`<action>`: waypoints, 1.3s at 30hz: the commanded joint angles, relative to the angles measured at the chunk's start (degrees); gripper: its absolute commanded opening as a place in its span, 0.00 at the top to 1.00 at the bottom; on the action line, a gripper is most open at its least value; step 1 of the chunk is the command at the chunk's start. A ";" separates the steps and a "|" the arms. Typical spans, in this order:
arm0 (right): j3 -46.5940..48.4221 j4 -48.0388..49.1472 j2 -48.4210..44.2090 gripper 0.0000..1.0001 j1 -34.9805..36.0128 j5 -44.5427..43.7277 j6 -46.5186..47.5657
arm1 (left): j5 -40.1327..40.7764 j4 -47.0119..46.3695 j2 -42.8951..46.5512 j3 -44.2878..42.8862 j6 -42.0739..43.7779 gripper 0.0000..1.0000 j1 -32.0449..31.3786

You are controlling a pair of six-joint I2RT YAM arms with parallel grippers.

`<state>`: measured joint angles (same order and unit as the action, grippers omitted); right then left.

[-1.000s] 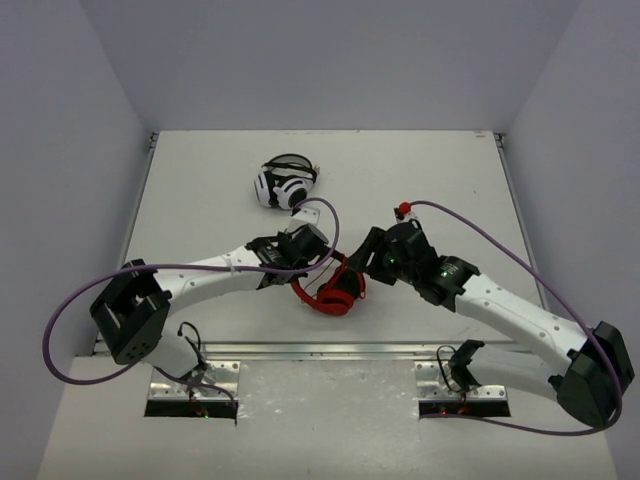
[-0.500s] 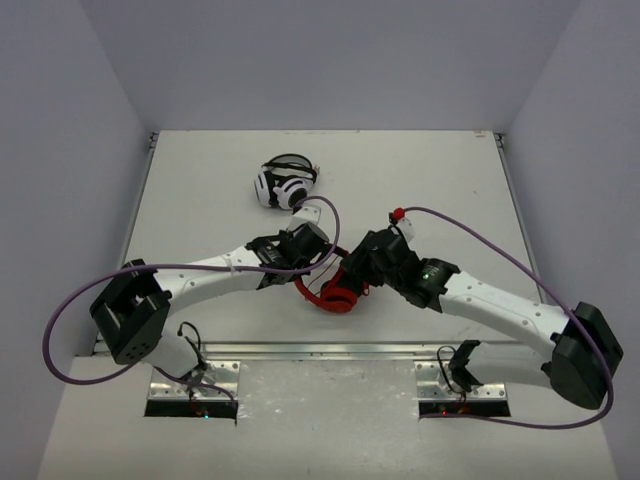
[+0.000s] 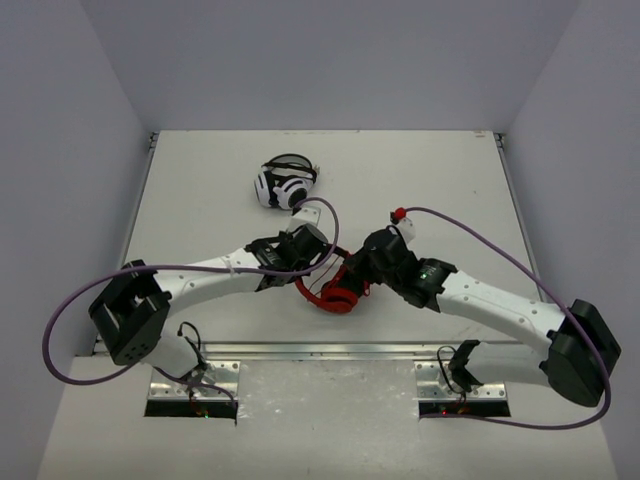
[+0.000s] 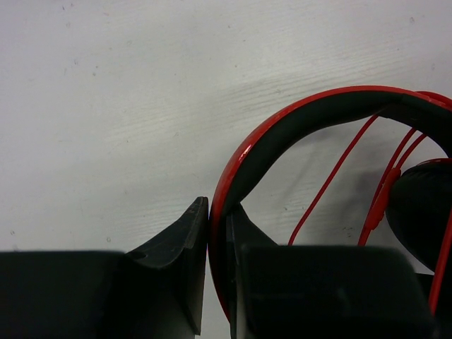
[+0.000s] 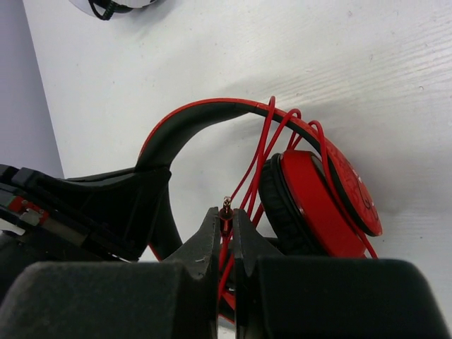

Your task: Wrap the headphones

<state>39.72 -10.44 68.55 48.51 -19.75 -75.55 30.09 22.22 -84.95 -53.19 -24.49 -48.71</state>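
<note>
The red headphones (image 3: pixel 338 293) lie on the white table between my two arms, with black pads and inner band (image 4: pixel 304 116). My left gripper (image 4: pixel 217 212) is shut on the headband's rim; in the top view it (image 3: pixel 303 270) sits at their left side. The thin red cable (image 5: pixel 258 159) loops several times over the headband beside the red ear cup (image 5: pixel 321 201). My right gripper (image 5: pixel 226 216) is shut on the cable's end, and the metal plug tip (image 5: pixel 226 203) pokes out above the fingertips. From above, that gripper (image 3: pixel 354 272) is at the headphones' right side.
White-and-black headphones (image 3: pixel 285 184) rest further back on the table, left of centre, and show at the top edge of the right wrist view (image 5: pixel 113 6). Purple arm cables (image 3: pixel 470 228) arc over both arms. Walls close in the table (image 3: pixel 430 170) on three sides.
My right gripper moved left to the headphones and closed on the cable's plug end. The left gripper kept its hold on the headband.
</note>
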 commanded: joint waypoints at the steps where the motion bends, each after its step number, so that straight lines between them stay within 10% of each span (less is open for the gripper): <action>1: -0.44 2.97 -2.11 0.99 0.18 -2.40 -1.09 | -0.64 -5.16 3.47 0.36 -0.91 1.00 0.46; 16: 0.26 1.13 -8.35 0.99 -1.05 -4.51 -1.10 | 3.58 -9.56 4.79 5.37 -2.05 1.00 0.54; 39: 9.93 -0.55 6.59 0.99 -15.64 17.46 17.54 | -2.13 -15.54 16.56 11.79 3.40 1.00 0.46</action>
<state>47.59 -12.12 74.17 35.22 -2.81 -61.36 30.92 9.04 -71.75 -41.04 -22.35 -48.56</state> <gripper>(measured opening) 0.034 0.106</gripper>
